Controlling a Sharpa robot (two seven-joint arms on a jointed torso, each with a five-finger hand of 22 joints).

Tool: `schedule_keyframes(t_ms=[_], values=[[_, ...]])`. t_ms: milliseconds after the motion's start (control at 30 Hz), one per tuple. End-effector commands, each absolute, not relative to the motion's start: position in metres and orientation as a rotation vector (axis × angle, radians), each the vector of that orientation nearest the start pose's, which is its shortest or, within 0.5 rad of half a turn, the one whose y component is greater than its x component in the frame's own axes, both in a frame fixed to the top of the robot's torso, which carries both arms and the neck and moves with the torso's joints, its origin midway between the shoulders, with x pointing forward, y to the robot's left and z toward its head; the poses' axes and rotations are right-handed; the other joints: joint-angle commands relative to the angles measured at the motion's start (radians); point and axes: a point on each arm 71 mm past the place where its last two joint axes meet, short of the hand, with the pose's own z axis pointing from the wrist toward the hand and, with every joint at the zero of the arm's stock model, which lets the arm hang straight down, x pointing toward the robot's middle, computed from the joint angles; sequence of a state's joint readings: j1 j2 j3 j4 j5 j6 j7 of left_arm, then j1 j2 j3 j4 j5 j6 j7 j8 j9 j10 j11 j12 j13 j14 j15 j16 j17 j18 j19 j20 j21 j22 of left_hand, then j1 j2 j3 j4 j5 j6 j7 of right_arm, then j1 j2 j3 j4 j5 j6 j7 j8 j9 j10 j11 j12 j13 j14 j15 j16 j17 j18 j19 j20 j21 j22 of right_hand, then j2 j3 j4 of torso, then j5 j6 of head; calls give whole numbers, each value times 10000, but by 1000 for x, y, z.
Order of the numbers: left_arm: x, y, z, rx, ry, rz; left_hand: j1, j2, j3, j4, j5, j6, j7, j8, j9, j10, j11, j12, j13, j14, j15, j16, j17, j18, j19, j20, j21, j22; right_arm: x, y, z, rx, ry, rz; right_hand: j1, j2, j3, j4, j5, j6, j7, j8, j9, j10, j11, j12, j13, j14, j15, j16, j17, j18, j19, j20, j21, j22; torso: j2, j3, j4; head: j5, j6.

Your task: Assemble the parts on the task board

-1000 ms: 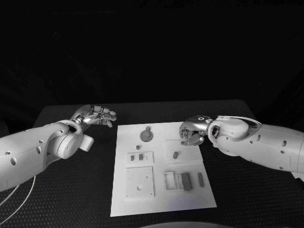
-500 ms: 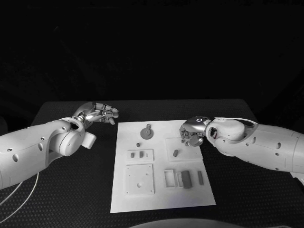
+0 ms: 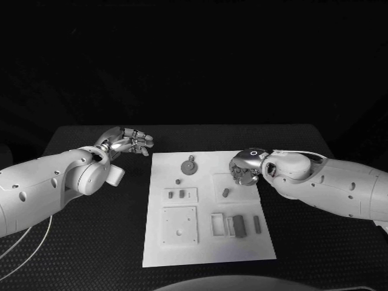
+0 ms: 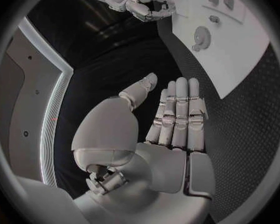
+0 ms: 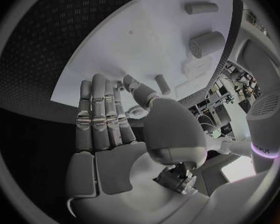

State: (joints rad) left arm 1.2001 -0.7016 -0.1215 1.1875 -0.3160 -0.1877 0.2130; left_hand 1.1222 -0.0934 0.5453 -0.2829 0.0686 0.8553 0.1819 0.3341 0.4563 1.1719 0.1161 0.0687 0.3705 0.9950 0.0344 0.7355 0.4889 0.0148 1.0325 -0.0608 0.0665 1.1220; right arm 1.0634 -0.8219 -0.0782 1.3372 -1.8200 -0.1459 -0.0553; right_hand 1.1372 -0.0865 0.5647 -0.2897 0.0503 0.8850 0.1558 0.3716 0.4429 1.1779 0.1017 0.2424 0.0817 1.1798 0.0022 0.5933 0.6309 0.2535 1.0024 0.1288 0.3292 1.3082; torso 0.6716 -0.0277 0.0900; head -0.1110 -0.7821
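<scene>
White task board [image 3: 203, 242] carries grey parts [image 3: 237, 225]; left hand [image 3: 127, 142] and right hand [image 3: 245, 168] hover empty, fingers extended.

Left hand [image 3: 126, 142], centre left, and right hand [image 3: 245, 168], centre right: fingers extended, nothing held.

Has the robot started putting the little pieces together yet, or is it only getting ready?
Only getting ready, it seems. Nothing looks assembled: the small parts, like the round piece and the dark bars, lie loose on the task board. Nothing is in hand: the left hand hovers empty beside the board, and the right hand hangs empty over its right edge. Picking up and fitting the pieces is all left to do.
</scene>
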Motion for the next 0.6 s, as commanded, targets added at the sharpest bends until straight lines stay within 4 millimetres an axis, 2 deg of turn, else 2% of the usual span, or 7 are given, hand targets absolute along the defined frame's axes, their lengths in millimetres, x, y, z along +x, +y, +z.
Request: schedule_keyframes(t_ms=[33, 167, 200, 267, 600], values=[[532, 228, -233, -8770, 17334, -12363, -141, 0, -46, 3, 52, 15, -51, 29, 3, -30, -9, 0, -11, 3, 80, -54, 20, 24, -30, 43, -10, -19, 469, -237, -294, -5530, 19031, 3653, 18, 180, 71, -11, 1, 115, -11, -36, 2, 93, -1, -53, 25, 69, -11, -59, 33, 83, 48, 9, -67, 32, 4, 2, -2, 9, -29], [532, 228, -234, -8787, 17344, -12337, -159, -2, -58, 8, 52, -9, -42, 22, -2, -57, 2, -8, -20, 4, 83, -72, 38, 25, -31, 45, -8, -37, 468, -237, -297, -5540, 19070, 3639, 71, 547, 199, -10, 1, 275, -78, 15, 24, 182, -21, -120, 46, 76, -20, -107, 100, 83, 41, 11, -95, 71, -1, 8, 5, 18, -60], [532, 228, -234, -8796, 17350, -12325, -164, -2, -61, 9, 53, -17, -39, 19, -4, -66, 6, -10, -23, 5, 83, -76, 43, 26, -30, 46, -7, -42, 469, -236, -298, -5562, 19058, 3596, 182, 447, 603, 106, -30, 346, -88, 9, 15, 229, -16, -182, 53, 88, -13, -157, 136, 76, 61, 34, -130, 69, 0, 8, 8, 19, -62], [532, 229, -234, -8802, 17350, -12313, -169, -3, -65, 11, 52, -24, -36, 18, -6, -73, 9, -11, -25, 6, 84, -81, 50, 27, -29, 46, -7, -47, 469, -236, -300, -5588, 19059, 3590, 178, 377, 1006, 194, -4, 406, -100, 0, 8, 274, -19, -243, 62, 111, -12, -200, 177, 83, 93, 44, -150, 82, 2, 10, 10, 21, -58], [531, 228, -234, -8811, 17436, -12289, -180, -17, -78, 7, 53, -55, -25, 10, -12, -106, 21, -15, -37, 7, 85, -101, 76, 31, -28, 47, -4, -68, 466, -235, -307, -5793, 19194, 3357, 153, 506, 1533, 20, 0, 694, -208, 93, 81, 557, -99, -344, 137, 243, -67, -245, 389, 83, 205, -12, -113, 200, -8, 12, -13, 56, -125]])
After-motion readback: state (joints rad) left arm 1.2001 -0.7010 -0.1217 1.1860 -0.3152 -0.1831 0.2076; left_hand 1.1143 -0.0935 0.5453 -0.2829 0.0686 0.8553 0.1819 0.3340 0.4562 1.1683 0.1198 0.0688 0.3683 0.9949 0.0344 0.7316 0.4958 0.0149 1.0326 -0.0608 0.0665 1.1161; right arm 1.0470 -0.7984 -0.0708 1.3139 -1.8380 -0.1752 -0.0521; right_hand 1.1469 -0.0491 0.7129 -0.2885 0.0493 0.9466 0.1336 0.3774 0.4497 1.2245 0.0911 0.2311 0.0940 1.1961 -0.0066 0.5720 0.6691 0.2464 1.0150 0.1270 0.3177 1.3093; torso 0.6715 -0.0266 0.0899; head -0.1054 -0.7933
